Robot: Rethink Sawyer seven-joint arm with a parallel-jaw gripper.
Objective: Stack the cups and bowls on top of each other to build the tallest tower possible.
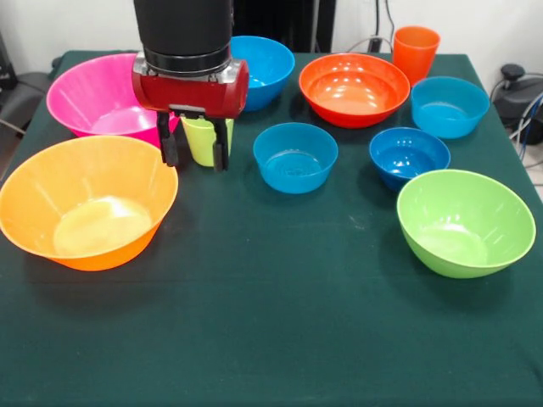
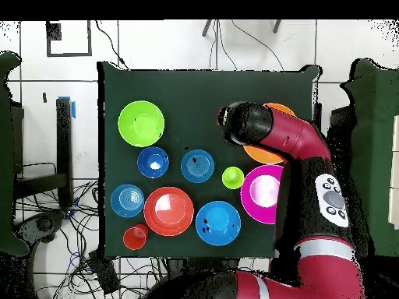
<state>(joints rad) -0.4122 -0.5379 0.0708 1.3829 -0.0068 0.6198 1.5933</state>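
On green cloth — bowls (image 1: 295, 157) upright, empty | claw (image 1: 194, 151) up in front of lime cup (image 1: 202, 140)

- Green cup (image 1: 202, 140) is standing upright between the pink bowl (image 1: 93, 95) and a small blue bowl (image 1: 294, 157).
- Orange cup (image 1: 415, 51) is standing at the far edge.
- All eight bowls are sitting upright, unstacked, including the large orange bowl (image 1: 85, 202).

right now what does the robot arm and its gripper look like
The arm is glossy red with black joint sections and a pale grey button panel on one link. Its wrist is a wide black cylinder ending in a red rounded housing. The gripper below has two short dark fingers.
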